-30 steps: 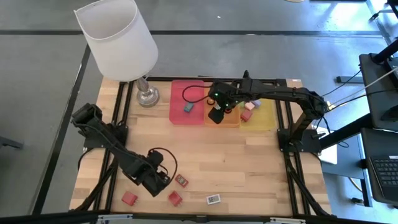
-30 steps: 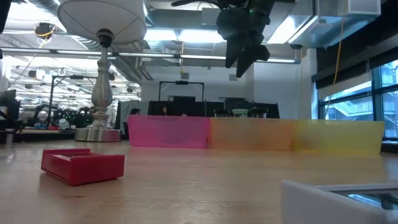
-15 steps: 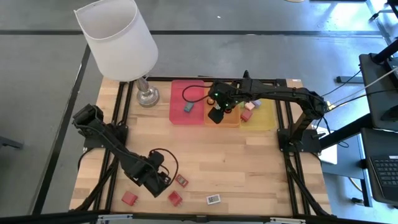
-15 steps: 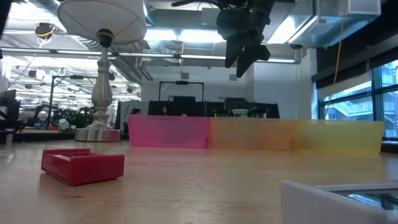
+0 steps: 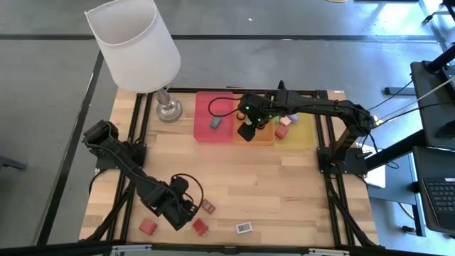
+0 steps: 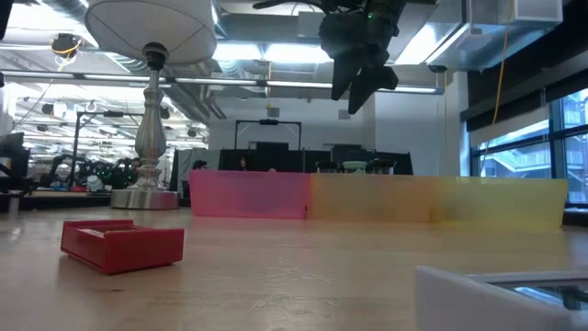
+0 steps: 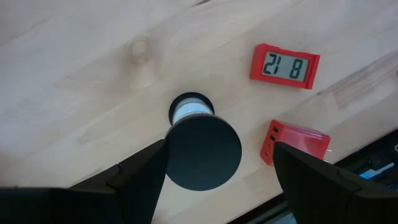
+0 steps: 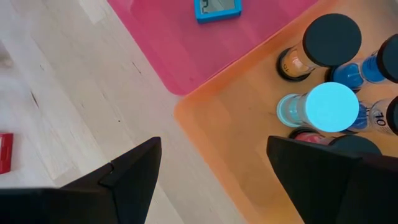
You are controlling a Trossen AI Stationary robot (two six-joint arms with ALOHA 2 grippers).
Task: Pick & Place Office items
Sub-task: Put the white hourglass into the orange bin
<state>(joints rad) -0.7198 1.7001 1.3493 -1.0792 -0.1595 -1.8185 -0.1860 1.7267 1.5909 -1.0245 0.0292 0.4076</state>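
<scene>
My left gripper (image 7: pixel 219 149) hangs open near the table's front left (image 5: pixel 183 211), pointing down. Between its fingers, touching neither, stands a black cylinder (image 7: pixel 204 152) with a white band, upright on the wood. Beside it lie a red clock (image 7: pixel 285 66) and a red block (image 7: pixel 295 143). My right gripper (image 8: pixel 214 142) hovers open and empty over the orange tray (image 5: pixel 264 139), which holds several black cylinders (image 8: pixel 331 38) with coloured parts. A teal clock (image 8: pixel 217 7) lies in the pink tray (image 5: pixel 206 131).
A white-shaded lamp (image 5: pixel 135 46) stands at the far left. The yellow tray (image 5: pixel 302 139) holds small cubes. Another red block (image 5: pixel 148 226) and a white clock (image 5: pixel 244 227) lie along the near edge. Bare wood spans the table's middle.
My left gripper has crept slightly toward the table's near edge, and it stays open.
</scene>
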